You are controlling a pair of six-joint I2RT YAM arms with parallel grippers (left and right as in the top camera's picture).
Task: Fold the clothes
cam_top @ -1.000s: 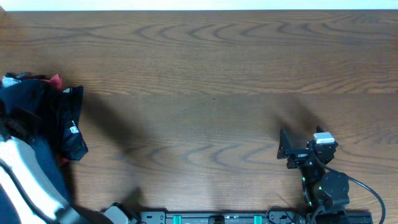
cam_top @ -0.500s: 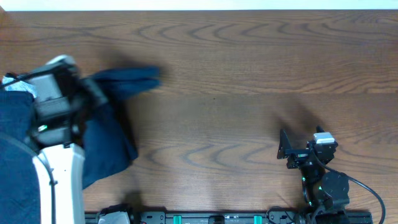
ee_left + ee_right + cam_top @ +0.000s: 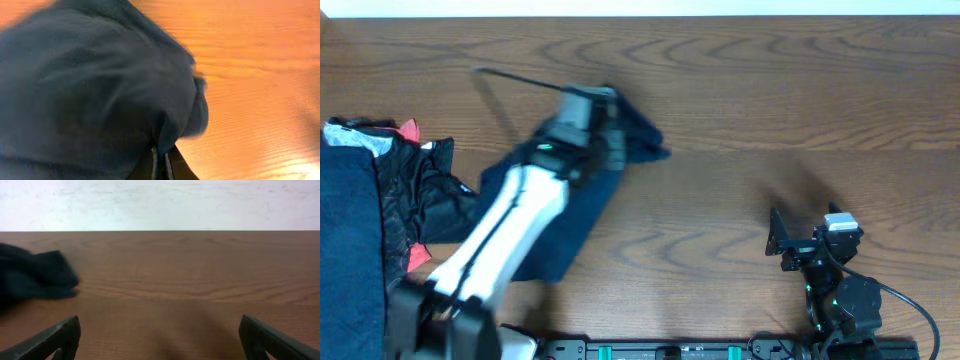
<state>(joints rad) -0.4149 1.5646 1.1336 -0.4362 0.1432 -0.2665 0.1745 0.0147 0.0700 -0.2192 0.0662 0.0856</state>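
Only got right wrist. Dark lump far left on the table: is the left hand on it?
Observer: Yes, the left hand is shut on a fold of that navy garment.
Operator: More clothes out there?
Observer: A pile at the left edge of the table: black, navy, red trim.
Operator: Where's my side?
Observer: The right hand is open at the near right, with bare table between it and the garment.
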